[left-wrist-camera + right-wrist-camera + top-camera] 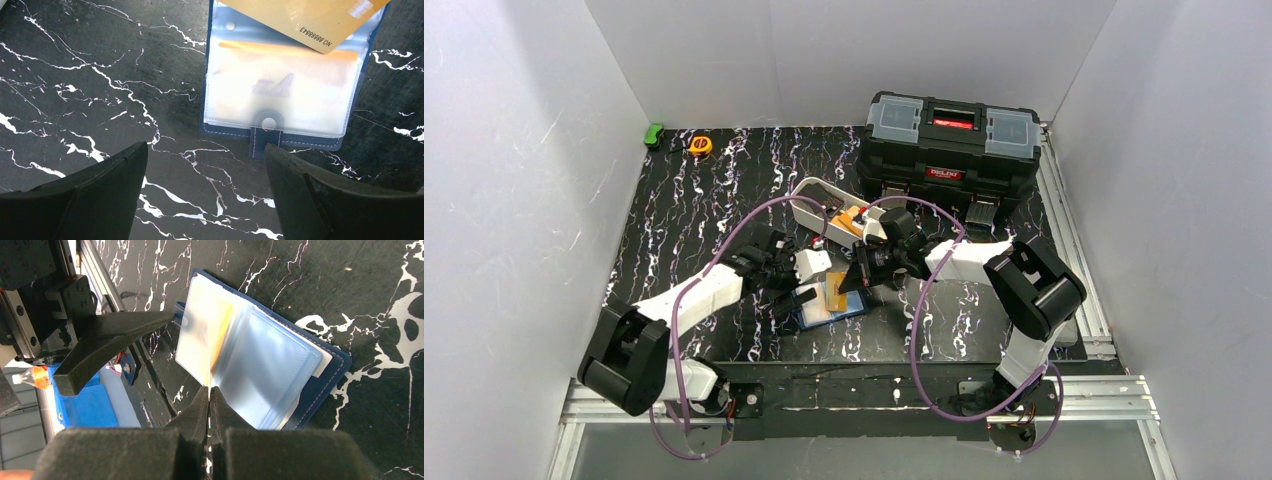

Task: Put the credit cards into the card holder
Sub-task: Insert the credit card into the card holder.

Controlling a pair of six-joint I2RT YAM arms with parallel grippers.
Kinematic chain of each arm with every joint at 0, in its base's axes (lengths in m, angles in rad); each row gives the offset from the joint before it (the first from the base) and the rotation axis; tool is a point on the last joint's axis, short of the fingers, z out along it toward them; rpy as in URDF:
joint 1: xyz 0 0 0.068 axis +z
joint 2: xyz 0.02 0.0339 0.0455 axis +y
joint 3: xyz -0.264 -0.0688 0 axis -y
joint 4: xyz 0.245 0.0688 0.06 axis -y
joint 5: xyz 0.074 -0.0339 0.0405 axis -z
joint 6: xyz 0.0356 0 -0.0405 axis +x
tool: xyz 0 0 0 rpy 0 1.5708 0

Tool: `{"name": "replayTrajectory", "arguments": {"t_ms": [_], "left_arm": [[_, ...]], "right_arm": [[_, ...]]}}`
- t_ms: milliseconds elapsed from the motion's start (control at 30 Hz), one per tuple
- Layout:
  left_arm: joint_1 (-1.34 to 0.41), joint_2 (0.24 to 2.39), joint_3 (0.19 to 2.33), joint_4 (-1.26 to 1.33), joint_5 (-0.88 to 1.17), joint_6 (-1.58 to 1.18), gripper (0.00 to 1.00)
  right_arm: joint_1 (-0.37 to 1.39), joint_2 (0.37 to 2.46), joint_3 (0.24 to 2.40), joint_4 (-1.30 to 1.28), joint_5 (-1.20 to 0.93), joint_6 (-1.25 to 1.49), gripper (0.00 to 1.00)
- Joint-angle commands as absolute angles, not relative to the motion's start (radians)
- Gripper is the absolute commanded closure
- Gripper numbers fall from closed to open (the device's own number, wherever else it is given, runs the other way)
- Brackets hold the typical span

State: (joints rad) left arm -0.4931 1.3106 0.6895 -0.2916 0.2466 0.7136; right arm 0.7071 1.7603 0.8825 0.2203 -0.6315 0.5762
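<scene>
On the near middle of the table [684, 220], the card holder [816, 316] [280, 90] [270, 370] is laid open and flat, clear sleeves upward. Its long axis is set roughly left to right across the top view, slightly slanted, and its snap tab [260, 142] is pointed toward the left arm. An orange card [836, 293] [300, 20] [216, 355] is held tilted above the holder's open pages, one long edge lowered toward the sleeves; from the right wrist it is seen almost edge-on.

The table is black with white marble veins and is enclosed by plain white walls [514, 150]. A black toolbox [952, 145] is placed at the rear right, with a white tray [819, 205] just in front of it; a yellow tape measure [700, 145] is set near the far left corner.

The right tool [856, 275] [210, 390] is clamped on the card's right edge, directly over the holder's fold. The left tool [789, 290] [206, 150] is kept with its fingers wide apart and nothing between them, just beside the tab edge of the holder; whether one fingertip touches the tab cannot be told.
</scene>
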Motion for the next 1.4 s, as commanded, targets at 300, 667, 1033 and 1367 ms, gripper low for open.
{"name": "replayTrajectory", "arguments": {"t_ms": [300, 667, 1033, 1367], "left_arm": [[-0.489, 1.24, 0.745, -0.423, 0.255, 0.678, 0.15], [-0.489, 1.289, 0.821, -0.521, 0.345, 0.702, 0.14], [-0.489, 1.33, 0.81, -0.497, 0.452, 0.815, 0.14], [-0.495, 1.372, 0.792, -0.507, 0.39, 0.859, 0.2]], "right_arm": [[0.704, 1.777, 0.87, 0.289, -0.641, 0.568, 0.99], [0.704, 1.78, 0.866, 0.263, -0.628, 0.542, 0.99], [0.704, 1.814, 0.891, 0.195, -0.621, 0.505, 0.99], [0.707, 1.797, 0.887, 0.204, -0.61, 0.514, 0.99]]}}
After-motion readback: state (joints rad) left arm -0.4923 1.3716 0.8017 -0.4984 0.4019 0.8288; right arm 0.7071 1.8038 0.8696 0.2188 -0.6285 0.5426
